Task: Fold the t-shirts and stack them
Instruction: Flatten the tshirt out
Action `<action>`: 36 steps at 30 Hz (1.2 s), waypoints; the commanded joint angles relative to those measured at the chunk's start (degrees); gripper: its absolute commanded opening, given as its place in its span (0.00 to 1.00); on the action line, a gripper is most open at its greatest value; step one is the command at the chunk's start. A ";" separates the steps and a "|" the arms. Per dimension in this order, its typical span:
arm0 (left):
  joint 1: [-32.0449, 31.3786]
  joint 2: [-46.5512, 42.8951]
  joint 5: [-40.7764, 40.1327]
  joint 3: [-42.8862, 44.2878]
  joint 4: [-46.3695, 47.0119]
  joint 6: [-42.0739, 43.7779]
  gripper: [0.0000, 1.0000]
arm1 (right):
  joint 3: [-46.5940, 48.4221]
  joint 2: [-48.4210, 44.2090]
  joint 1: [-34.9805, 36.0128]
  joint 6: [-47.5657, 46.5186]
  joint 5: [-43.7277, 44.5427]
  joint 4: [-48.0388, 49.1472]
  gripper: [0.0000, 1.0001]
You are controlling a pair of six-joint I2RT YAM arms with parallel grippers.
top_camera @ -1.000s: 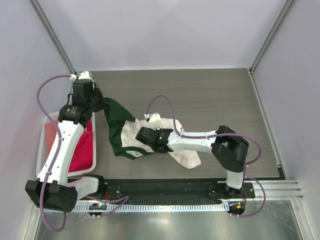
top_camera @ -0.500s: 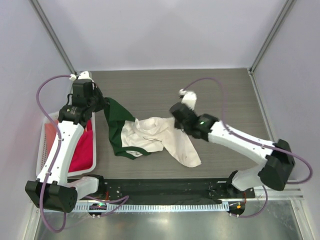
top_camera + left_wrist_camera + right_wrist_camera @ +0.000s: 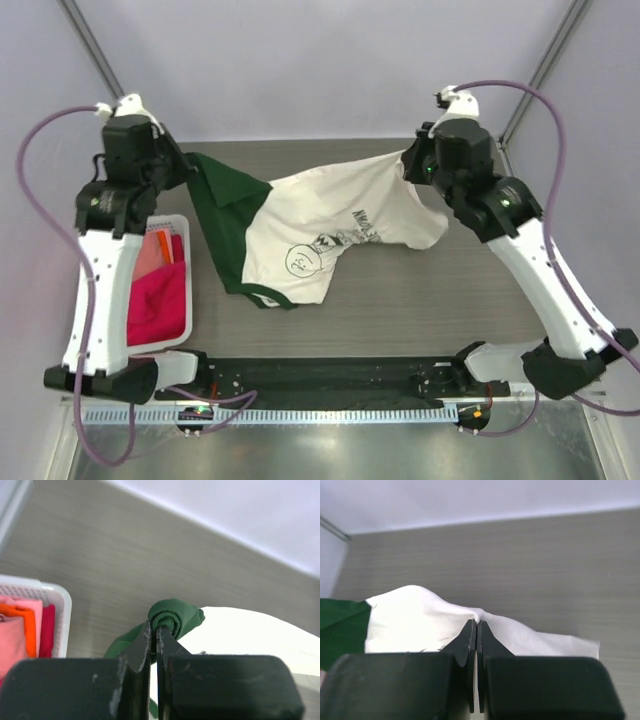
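**Top view:** A cream t-shirt (image 3: 330, 225) with black cartoon print and lettering hangs stretched between two robot arms above the far half of the grey tabletop (image 3: 470, 290). The left end effector (image 3: 188, 166), raised near the far left corner, is closed on the shirt's dark green fabric (image 3: 225, 205). The right end effector (image 3: 410, 167), raised near the far right corner, is closed on the cream cloth at the opposite end. The shirt sags between them, and its green-trimmed lower edge droops toward the near left part of the tabletop; whether it touches the surface cannot be told. A white basket (image 3: 188, 290) stands at the left edge, just beside the hanging green fabric. It holds a magenta shirt (image 3: 160, 305) on its near side and a salmon-pink shirt (image 3: 150, 252) on its far side.

**Left wrist view:** The two black fingers are pressed together, with a rolled bunch of the dark green fabric pinched at their tips. Cream cloth spreads away to the right behind them. At the lower left, the corner of the basket shows folded pink, orange and magenta cloth packed side by side against its wall.

**Right wrist view:** The fingers meet tip to tip on a raised fold of the cream cloth, which falls away on both sides of the pinch. A wedge of dark green shows at the left edge of the picture, and bare tabletop runs behind to the back wall.
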 commanded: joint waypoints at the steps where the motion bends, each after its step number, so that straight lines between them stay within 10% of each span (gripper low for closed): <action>1: 0.28 -7.41 -2.09 9.96 -5.40 -0.15 0.00 | 6.30 -8.14 0.11 -4.91 -6.16 -1.55 0.01; 17: 0.37 -17.00 7.57 34.50 2.04 -1.90 0.00 | 25.64 -26.18 0.11 -1.39 -11.17 -9.55 0.01; 36: 0.36 3.28 6.54 14.26 26.06 -5.69 0.00 | 3.29 -6.01 -2.51 -7.19 10.99 4.95 0.01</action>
